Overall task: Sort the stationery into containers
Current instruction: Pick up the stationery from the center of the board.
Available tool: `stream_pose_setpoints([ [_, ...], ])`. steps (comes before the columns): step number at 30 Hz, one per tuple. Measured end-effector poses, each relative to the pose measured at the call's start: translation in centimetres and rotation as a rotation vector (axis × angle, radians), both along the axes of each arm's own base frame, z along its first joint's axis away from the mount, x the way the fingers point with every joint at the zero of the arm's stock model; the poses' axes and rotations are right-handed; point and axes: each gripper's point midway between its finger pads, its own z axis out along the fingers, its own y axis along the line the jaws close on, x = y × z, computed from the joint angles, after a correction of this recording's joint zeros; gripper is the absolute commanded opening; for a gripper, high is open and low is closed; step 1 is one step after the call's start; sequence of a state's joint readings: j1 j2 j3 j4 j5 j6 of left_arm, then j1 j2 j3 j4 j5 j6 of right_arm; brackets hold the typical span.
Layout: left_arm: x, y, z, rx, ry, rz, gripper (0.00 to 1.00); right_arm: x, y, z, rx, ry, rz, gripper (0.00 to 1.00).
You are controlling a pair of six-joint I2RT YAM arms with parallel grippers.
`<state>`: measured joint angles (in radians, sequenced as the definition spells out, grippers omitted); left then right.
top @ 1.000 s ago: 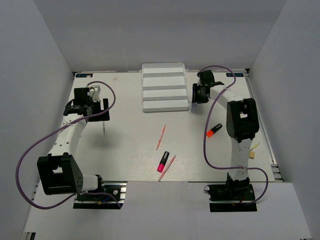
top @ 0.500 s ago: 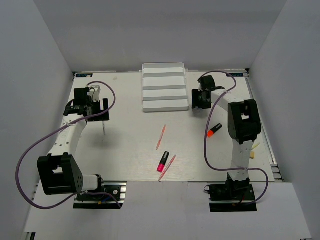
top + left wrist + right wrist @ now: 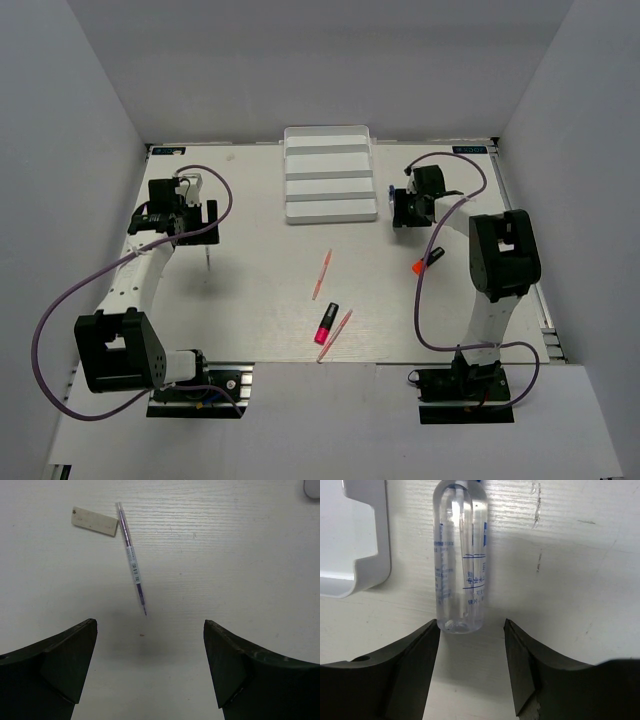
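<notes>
The white stepped tray (image 3: pixel 328 175) stands at the back middle; its corner shows in the right wrist view (image 3: pixel 365 540). The clear bottle (image 3: pixel 460 555) lies on the table just right of the tray. Its base sits at the tips of my open right gripper (image 3: pixel 470 625), not gripped. In the top view my right gripper (image 3: pixel 403 206) hides most of the bottle. My left gripper (image 3: pixel 150 625) is open and empty above the table at the left (image 3: pixel 196 230). A thin purple pen (image 3: pixel 131 560) lies ahead of it.
An orange-and-black marker (image 3: pixel 429 260) lies under the right arm's cable. A pink-and-black marker (image 3: pixel 326 322) and two thin pink sticks (image 3: pixel 322 273) (image 3: pixel 335 335) lie mid-table. A small tan flat piece (image 3: pixel 95 521) lies beside the pen's far end.
My right gripper has shifted to the right and towards the near side, away from the tray's edge, and the right arm has swung right. The left arm has not moved.
</notes>
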<state>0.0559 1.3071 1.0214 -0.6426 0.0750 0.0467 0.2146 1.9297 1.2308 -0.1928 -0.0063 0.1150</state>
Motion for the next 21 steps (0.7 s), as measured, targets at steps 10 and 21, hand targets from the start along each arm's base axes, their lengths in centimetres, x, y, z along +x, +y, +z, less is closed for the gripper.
stream_pose_setpoints([
  [10,0.0,-0.1,0.0,-0.005,-0.002,-0.006,0.97,1.0,-0.2,0.2,-0.013,-0.056,0.035,0.62],
  [21,0.2,-0.2,-0.2,-0.003,-0.011,-0.016,0.97,4.5,0.6,0.9,-0.029,-0.091,0.09,0.51],
])
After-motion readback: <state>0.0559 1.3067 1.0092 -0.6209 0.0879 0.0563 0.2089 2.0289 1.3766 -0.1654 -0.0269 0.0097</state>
